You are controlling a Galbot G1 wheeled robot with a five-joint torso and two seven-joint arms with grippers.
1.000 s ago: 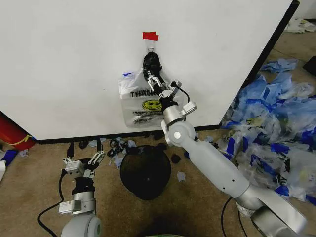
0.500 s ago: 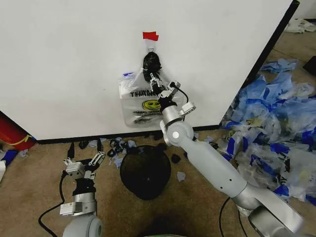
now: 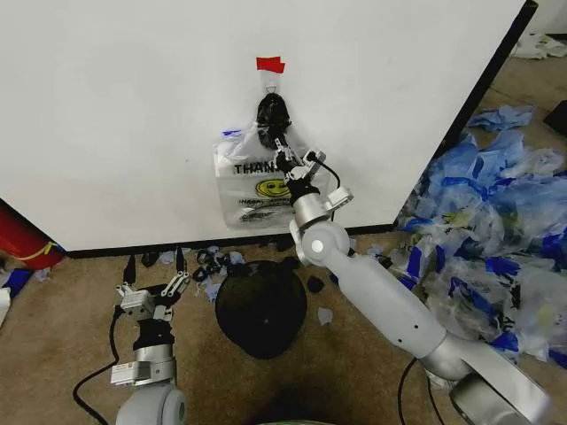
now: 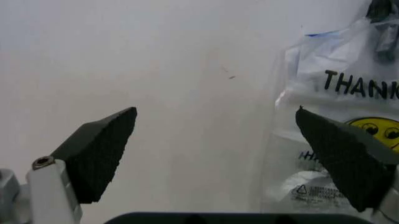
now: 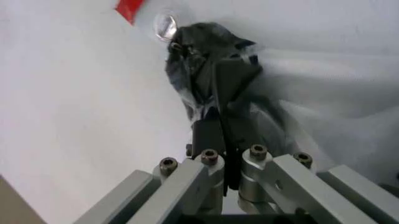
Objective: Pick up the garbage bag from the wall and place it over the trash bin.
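The garbage bag (image 3: 252,181) hangs flat against the wall (image 3: 124,115) at the centre of the head view, its gathered dark top caught on a hook (image 3: 271,87) just under a strip of red tape (image 3: 270,64), with the "THANK" print and yellow smiley face showing below. The right gripper (image 3: 281,145) reaches up from the lower right of the frame to the bag's bunched neck; in the right wrist view its fingers (image 5: 215,126) are pressed together on the dark bunched plastic, pinching it just below the hook. On the floor directly below the bag, at lower centre, stands the trash bin (image 3: 260,306), apart from the wall. At lower left the left gripper (image 3: 152,292) hovers well above the floor, facing the wall left of the bag, its fingers (image 4: 96,151) spread wide apart and holding nothing. A heap of blue-and-clear plastic bags (image 3: 492,230) lies at the right edge.
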